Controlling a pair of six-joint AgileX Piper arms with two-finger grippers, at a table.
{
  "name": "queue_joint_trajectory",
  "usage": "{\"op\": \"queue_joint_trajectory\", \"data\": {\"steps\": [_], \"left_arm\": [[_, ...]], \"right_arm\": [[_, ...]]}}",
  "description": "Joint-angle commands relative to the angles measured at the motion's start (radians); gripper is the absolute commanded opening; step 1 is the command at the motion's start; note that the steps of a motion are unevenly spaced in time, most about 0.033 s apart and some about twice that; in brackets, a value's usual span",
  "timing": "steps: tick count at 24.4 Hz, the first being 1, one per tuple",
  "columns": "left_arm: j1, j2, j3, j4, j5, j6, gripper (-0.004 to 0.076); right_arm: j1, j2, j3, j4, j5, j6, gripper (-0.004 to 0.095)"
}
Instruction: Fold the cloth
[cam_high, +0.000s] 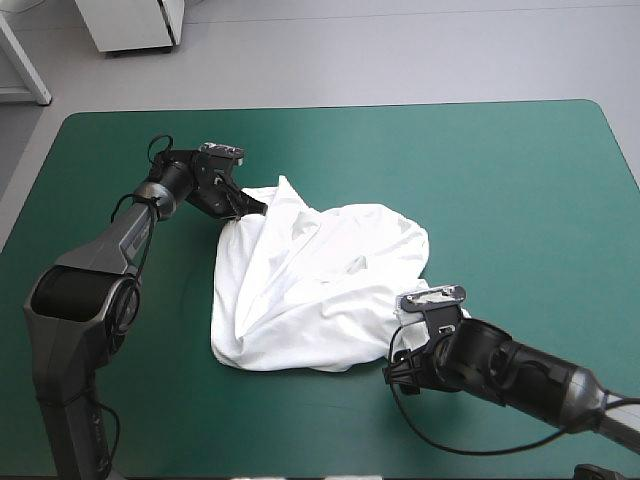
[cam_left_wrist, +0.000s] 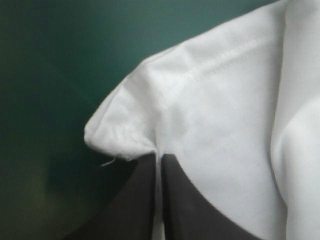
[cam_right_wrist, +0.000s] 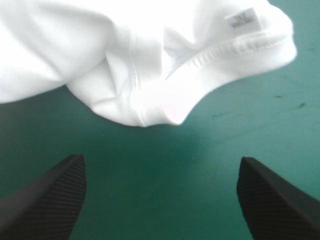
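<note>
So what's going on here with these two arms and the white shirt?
Two robot arms are working on a crumpled T-shirt on the teal-green table. The left pincer is shut on an edge of it at the heap's far left. The right pincer is open, low over the table at the near right, with the collar just ahead of it, not gripped.

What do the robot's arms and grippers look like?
Both arms are dark: the left arm has bulky rounded black joints and a grey link; the right arm is glossy black. Both carry broad black fin-shaped fingers, finely textured.
</note>
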Motion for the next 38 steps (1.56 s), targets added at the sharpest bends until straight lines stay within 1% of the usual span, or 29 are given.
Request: {"op": "queue_joint_trajectory", "data": {"steps": [1, 4, 7, 8, 10, 11, 12, 13, 14, 15, 16, 17, 19, 20, 24, 29, 31, 38], "left_arm": [[-0.018, -0.010, -0.006, -0.006, 0.110, 0.000, -0.0009], [-0.018, -0.012, -0.025, -0.005, 0.131, 0.000, -0.0009], [-0.018, -0.012, -0.035, -0.009, 0.138, 0.000, -0.0009], [-0.018, -0.012, -0.035, -0.009, 0.138, 0.000, -0.0009], [-0.018, -0.012, -0.035, -0.009, 0.139, 0.000, -0.0009], [-0.018, -0.012, -0.035, -0.009, 0.139, 0.000, -0.0009], [-0.018, -0.012, -0.035, -0.007, 0.139, 0.000, -0.0009], [-0.018, -0.012, -0.035, -0.003, 0.136, 0.000, -0.0009], [-0.018, -0.012, -0.036, 0.001, 0.134, 0.000, -0.0009], [-0.018, -0.016, -0.042, 0.002, 0.139, 0.000, -0.0009], [-0.018, -0.030, -0.052, 0.002, 0.139, -0.011, -0.0009], [-0.018, -0.045, -0.063, 0.005, 0.139, -0.018, -0.0009], [-0.018, -0.108, -0.091, 0.016, 0.135, -0.046, -0.0009], [-0.018, -0.150, -0.116, 0.033, 0.145, -0.055, -0.0009], [-0.018, -0.314, -0.253, 0.079, 0.210, -0.067, -0.0009], [-0.018, -0.430, -0.432, 0.088, 0.256, -0.060, -0.0009], [-0.018, -0.463, -0.519, 0.093, 0.275, -0.055, -0.0009], [-0.018, -0.539, -0.785, 0.247, 0.365, -0.055, -0.0009]], "right_arm": [[-0.117, 0.041, -0.025, 0.081, -0.122, -0.147, 0.0712], [-0.207, 0.083, -0.025, 0.160, -0.179, -0.238, 0.0702], [-0.252, 0.129, -0.025, 0.201, -0.190, -0.292, 0.0698], [-0.256, 0.144, -0.024, 0.207, -0.197, -0.304, 0.0698], [-0.256, 0.204, -0.024, 0.254, -0.217, -0.349, 0.0696], [-0.256, 0.239, -0.024, 0.323, -0.231, -0.401, 0.0684], [-0.256, 0.249, -0.024, 0.344, -0.235, -0.419, 0.0661], [-0.254, 0.260, -0.024, 0.374, -0.254, -0.440, 0.0536], [-0.254, 0.260, -0.024, 0.376, -0.260, -0.443, 0.0440], [-0.254, 0.253, -0.024, 0.370, -0.265, -0.448, 0.0203], [-0.254, 0.238, -0.025, 0.357, -0.267, -0.450, 0.0025], [-0.254, 0.218, -0.031, 0.343, -0.266, -0.450, -0.0012], [-0.254, 0.146, -0.080, 0.303, -0.219, -0.450, -0.0019], [-0.254, 0.103, -0.133, 0.276, -0.178, -0.443, -0.0019], [-0.254, -0.046, -0.433, 0.142, 0.018, -0.439, -0.0019], [-0.254, -0.074, -0.772, -0.023, 0.174, -0.467, -0.0019], [-0.254, -0.074, -0.884, -0.078, 0.213, -0.490, -0.0019], [-0.254, -0.076, -1.218, -0.238, 0.215, -0.540, -0.0019]]}}
